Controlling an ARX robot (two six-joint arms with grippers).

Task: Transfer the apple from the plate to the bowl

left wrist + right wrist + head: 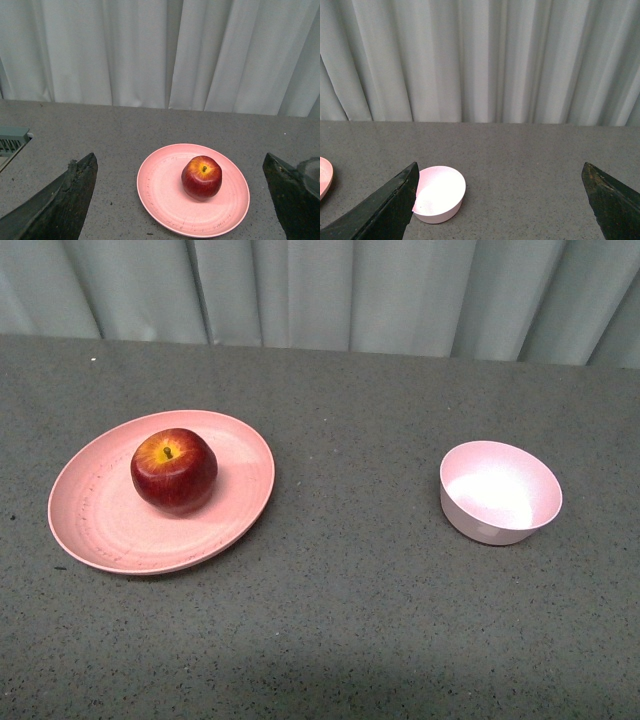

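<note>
The apple (174, 470) is sitting on the plate (100, 530), with the bowl (500, 490) well apart at its 3 o'clock, and the left gripper (179, 165) and right gripper (500, 167) are hanging wide open and empty, so the pick, not yet begun, is probably calling for the left gripper to descend around the apple.

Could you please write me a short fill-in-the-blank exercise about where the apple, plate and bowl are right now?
1. The apple sits on the ____.
2. Inside the bowl there is ____.
3. In the front view, the bowl stands to the ____ of the plate.
4. The left gripper and the right gripper both stand ____, holding nothing.

Missing words: plate; nothing; right; open.
</note>
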